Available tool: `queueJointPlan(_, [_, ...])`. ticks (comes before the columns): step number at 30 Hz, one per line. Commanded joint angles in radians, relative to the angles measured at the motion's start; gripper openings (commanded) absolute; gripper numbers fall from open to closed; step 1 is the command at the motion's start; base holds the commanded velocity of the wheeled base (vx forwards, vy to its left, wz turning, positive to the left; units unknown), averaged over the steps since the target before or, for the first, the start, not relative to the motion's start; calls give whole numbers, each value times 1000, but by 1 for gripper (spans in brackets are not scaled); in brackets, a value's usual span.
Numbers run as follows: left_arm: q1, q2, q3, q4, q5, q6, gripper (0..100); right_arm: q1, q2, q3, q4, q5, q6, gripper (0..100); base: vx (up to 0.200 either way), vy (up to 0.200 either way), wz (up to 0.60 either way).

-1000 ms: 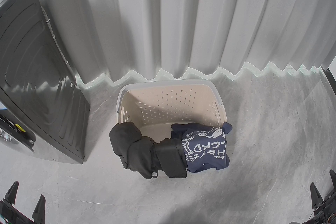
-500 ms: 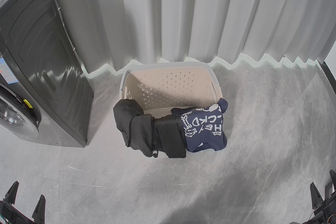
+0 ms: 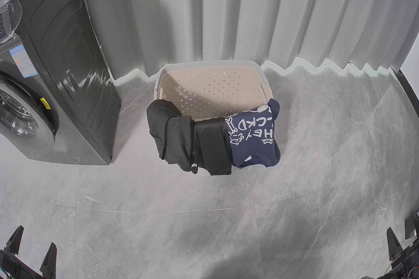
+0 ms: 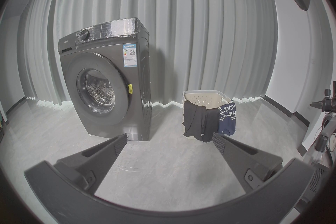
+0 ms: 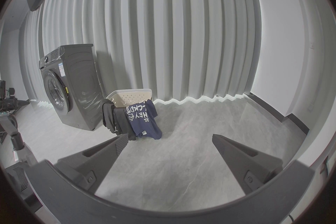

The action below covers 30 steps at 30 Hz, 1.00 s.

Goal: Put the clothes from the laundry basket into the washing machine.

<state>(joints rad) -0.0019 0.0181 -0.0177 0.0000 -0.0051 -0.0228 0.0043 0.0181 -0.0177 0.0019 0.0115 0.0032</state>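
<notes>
Item: laundry basket [image 3: 209,63], pale plastic with pierced walls, on the floor [image 3: 218,214] at 12 o'clock from the robot, in front of a white curtain [image 3: 262,9].
Contents: three pieces draped over the basket's near rim: a black garment [image 3: 168,136] toward 9 o'clock, a second black piece [image 3: 214,149] in the middle, and a navy shirt [image 3: 253,140] toward 3 o'clock. The basket's inner floor looks bare.
Destination: dark grey washing machine [image 3: 65,75] at 10 o'clock, just beside the basket and apart from it.
Door: round front door [image 4: 96,90] appears closed, with the drum visible through the glass.
Left gripper [image 3: 34,243]: low at 7 o'clock, jaws spread, holding nothing, well apart from the clothes.
Right gripper [image 3: 402,232]: low at 5 o'clock, jaws spread, holding nothing, well apart from the clothes.
Progress: apparently at the start, with no garment seen in the drum and all three pieces at the basket.
Remaining: by my judgement, approach, open the door, then carry each piece across.
Writing: white block lettering and bone figures on the navy shirt. A rectangular printed label [image 4: 130,55] sits on the machine's front at upper right of the door, and a small yellow tag [image 4: 130,88] at the door's 3 o'clock edge. The print is not transcribed.
</notes>
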Motion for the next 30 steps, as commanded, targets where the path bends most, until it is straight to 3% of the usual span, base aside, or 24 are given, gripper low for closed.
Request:
queueJointPlan(1, [-1,-18,16,0,-1,0,100,0,-18,16,0,1,0,100,0,200,0])
queueJointPlan(30, [0,-18,16,0,-1,-2,100,0,-18,16,0,1,0,100,0,200,0])
